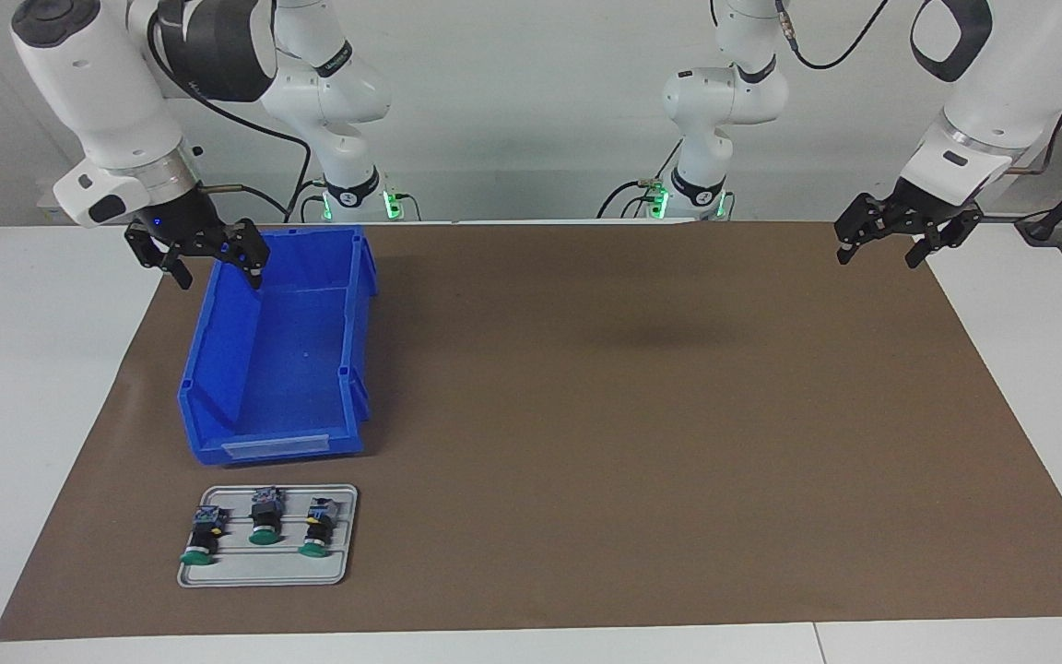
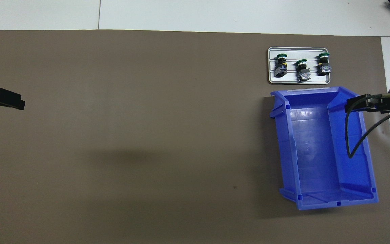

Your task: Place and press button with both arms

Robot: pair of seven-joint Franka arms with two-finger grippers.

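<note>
You have a brown mat covering most of the white table. Both arms are raised and waiting. Your right gripper hangs over the blue bin's end nearer the tray, jaws spread wide, nothing in them. Your left gripper hangs over the mat's edge at the left arm's end, jaws likewise wide and holding nothing. The bin sits toward the right arm's end. Just beside it, farther from the robots, lies a grey tray carrying three green-capped buttons side by side, caps pointing away from the robots.
</note>
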